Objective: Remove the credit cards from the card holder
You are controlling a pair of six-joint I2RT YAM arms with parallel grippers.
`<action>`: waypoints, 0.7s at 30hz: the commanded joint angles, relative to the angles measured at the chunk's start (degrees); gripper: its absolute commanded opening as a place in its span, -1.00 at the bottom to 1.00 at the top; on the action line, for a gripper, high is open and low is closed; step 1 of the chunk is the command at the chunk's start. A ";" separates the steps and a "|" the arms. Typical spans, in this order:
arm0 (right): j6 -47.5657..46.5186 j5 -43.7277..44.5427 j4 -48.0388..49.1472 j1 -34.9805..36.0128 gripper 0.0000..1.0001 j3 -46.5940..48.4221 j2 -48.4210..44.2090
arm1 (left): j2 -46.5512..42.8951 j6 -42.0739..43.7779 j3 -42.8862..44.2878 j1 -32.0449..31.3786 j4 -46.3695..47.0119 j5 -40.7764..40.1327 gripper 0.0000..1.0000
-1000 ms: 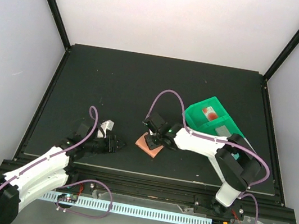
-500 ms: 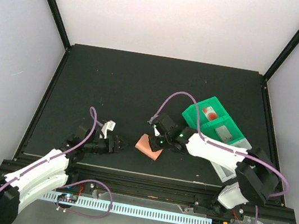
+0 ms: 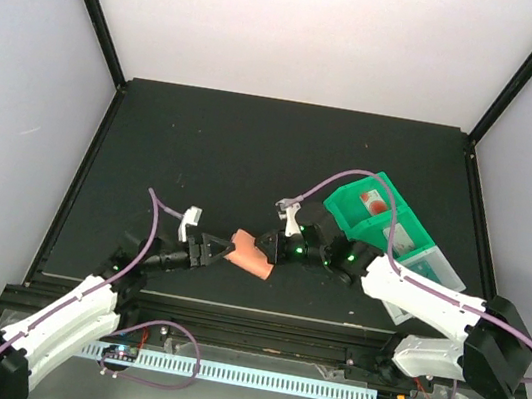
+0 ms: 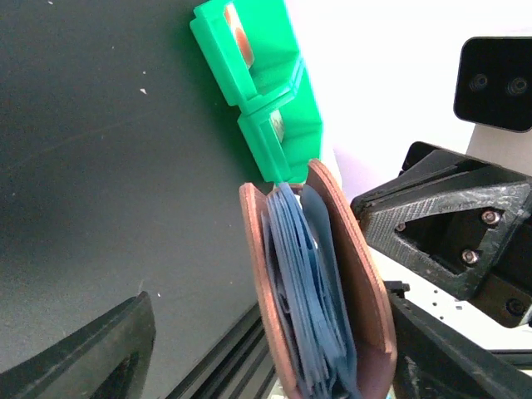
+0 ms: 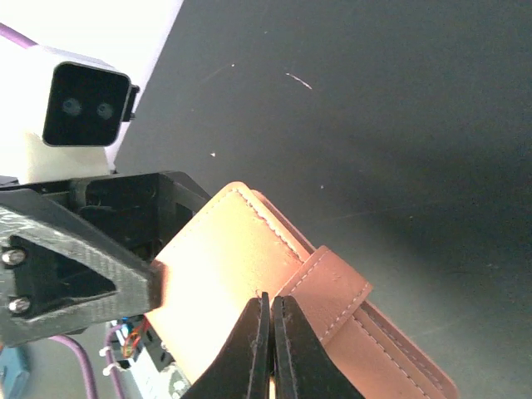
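Where the two arms meet, close to the front edge of the table [image 3: 203, 149] and about midway along it, the salmon-orange wallet [image 3: 250, 252] stands up on edge between them. From the right, the right hand [image 5: 271, 299] is clenched tight. Its two fingers are pressed together at the edge of the wallet's snap tab [image 5: 332, 287], and it grips the wallet there. From the left, the left hand [image 3: 220, 250] is released, its fingers [image 4: 108, 357] spread wide to either side of the wallet's open side. One finger is apart from the cover; the other sits just beside the opposite cover, and I cannot tell whether it touches. Looking along the left hand, the wallet gapes slightly, showing two orange covers with a stack of pale blue layers [image 4: 307, 307] between them. Which of those layers are cards and which are pockets I cannot tell. A green bin [image 3: 341, 215] sits nearer the right edge of the table, apart from the wallet, with something red and white in one compartment.
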 commanded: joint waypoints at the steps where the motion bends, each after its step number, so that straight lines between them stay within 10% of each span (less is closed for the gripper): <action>1: 4.69 -2.89 6.05 0.22 -0.98 -0.70 -0.75 | -0.17 -1.72 0.13 -0.39 2.24 0.80 0.45; 9: 5.61 -3.11 7.49 0.30 -0.98 -2.20 -0.61 | 0.55 -2.50 0.10 -0.75 2.89 0.73 -0.02; 16: 4.98 -3.03 7.93 0.30 -0.98 -3.42 -0.79 | 3.68 -2.05 -0.01 -1.13 6.44 3.07 -0.95; 21: 1.72 -0.64 4.99 0.31 -0.98 -4.62 -1.99 | 6.20 2.25 1.73 -1.16 2.63 4.80 -0.97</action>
